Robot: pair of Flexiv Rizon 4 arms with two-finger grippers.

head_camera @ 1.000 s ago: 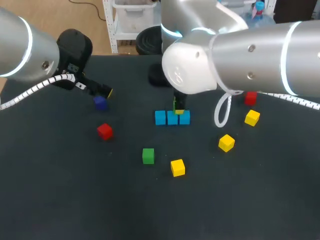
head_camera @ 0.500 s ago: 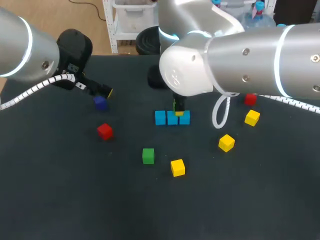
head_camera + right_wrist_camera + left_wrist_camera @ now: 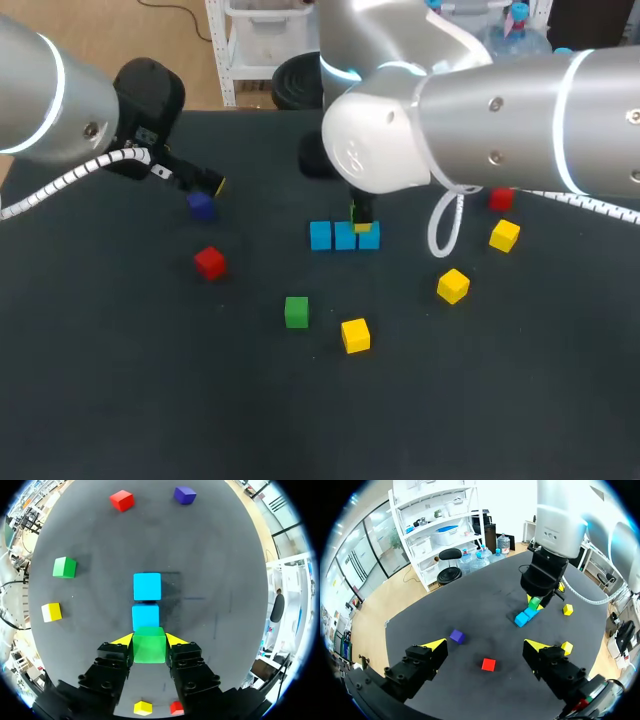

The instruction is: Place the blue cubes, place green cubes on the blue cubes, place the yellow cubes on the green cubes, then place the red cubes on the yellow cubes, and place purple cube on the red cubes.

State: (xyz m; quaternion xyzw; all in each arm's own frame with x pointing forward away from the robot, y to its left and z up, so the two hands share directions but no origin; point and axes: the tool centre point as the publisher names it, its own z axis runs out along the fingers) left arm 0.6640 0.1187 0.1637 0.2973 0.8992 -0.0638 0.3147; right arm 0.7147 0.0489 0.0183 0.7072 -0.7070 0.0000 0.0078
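A row of three cubes [image 3: 344, 237] sits at the middle of the table [image 3: 150, 400]. The right gripper [image 3: 360, 218] holds a fourth cube [image 3: 149, 645] over the row's right end. Loose cubes lie around it: a left pair [image 3: 209, 262], a front pair [image 3: 296, 311] and a right trio [image 3: 504, 235].

A dark grey table [image 3: 140, 400] fills the scene.

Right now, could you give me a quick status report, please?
Right gripper shut on green cube over blue row. Left gripper open by purple cube. Nothing blocking.

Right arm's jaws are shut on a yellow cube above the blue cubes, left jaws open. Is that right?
Not quite: the held cube is a green cube, not yellow, per the right wrist view. It is above the blue cubes, left jaws open.
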